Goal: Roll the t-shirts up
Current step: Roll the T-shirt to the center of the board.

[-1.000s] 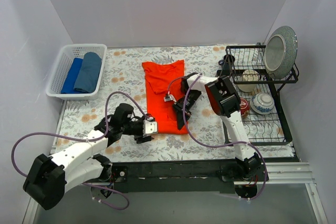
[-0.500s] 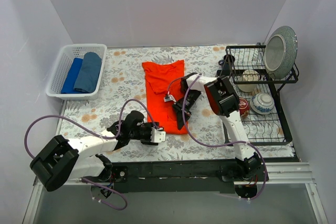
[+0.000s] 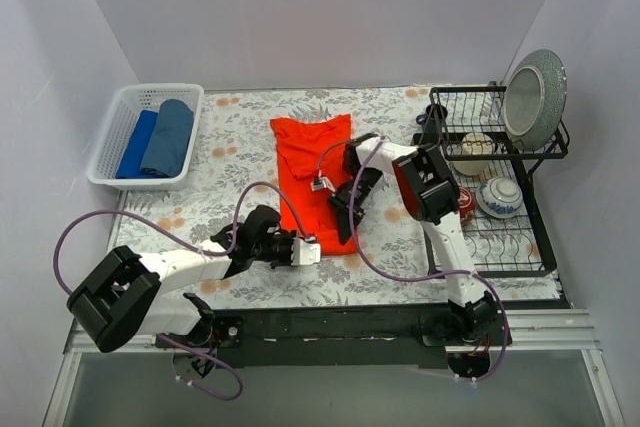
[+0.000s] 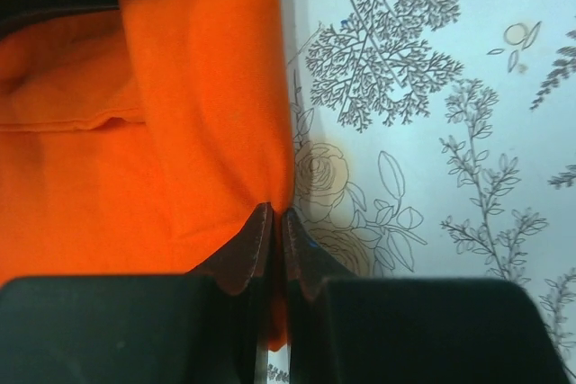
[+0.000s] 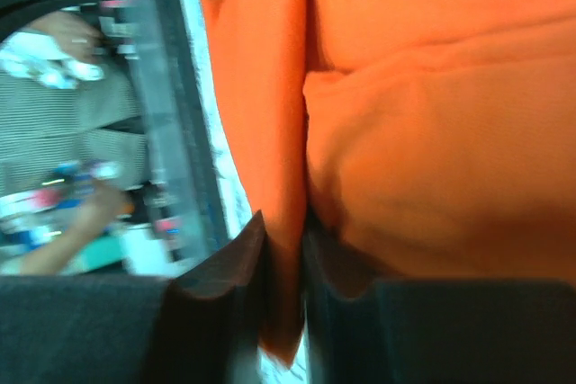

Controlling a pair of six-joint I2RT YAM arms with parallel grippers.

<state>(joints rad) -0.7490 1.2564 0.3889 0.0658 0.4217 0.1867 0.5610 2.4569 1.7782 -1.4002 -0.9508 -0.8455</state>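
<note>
Floral-print tablecloth (image 3: 240, 137) over the table, pale walls around. Far-left corner: white slatted plastic basket (image 3: 110, 152) holding a royal blue t-shirt (image 3: 137, 144) and a dusty blue t-shirt (image 3: 170, 135), seemingly rolled. Mid-table: bright orange-red cloth t-shirt (image 3: 312, 152), flat, folded narrow, hem toward the near edge. Left gripper (image 3: 314, 250) clenched on that hem near its left corner. Right gripper (image 3: 342, 232) is letting go of a fold at the shirt's near hem, toward its right corner. Likely light, limp, slippy; best held at both hem corners. Right edge: black wire dish rack (image 3: 545, 202).
</note>
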